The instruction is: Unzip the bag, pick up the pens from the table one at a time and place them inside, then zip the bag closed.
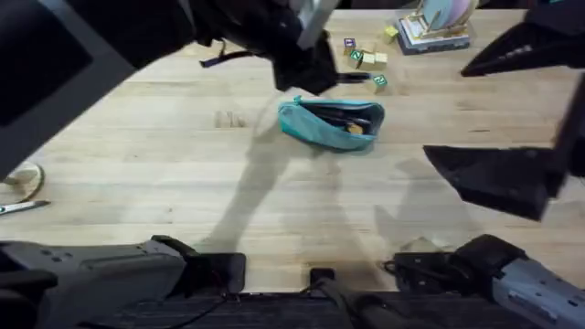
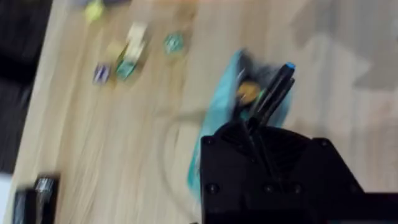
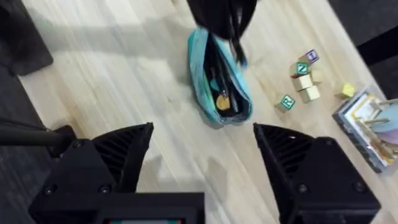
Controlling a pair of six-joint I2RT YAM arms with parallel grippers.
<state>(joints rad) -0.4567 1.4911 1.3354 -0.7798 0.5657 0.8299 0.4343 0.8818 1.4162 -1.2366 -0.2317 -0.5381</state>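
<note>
left gripper (image 2: 268, 102) grips pen (image 2: 277, 87) – over unzipped bag (image 1: 331, 123) (right gripper (image 3: 202, 152) spread)

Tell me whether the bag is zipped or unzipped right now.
Unzipped. The bag gapes along its top, with dark items and something orange visible inside, and the left gripper holds a pen over the opening.

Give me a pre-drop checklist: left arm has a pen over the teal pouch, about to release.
1. Teal fabric pouch unzipped: ok, mouth gapes with dark items and something orange inside.
2. Slim black pen with blue cap held by left gripper: ok.
3. Pen lined up over the opening: ok, its tip sits above the mouth in the left wrist view.
4. Right gripper clear of the pouch: ok, open and apart from it.
5. Light wooden plank table free of remaining pens: cannot tell.
6. Small lettered blocks clear of the pouch: ok.
</note>
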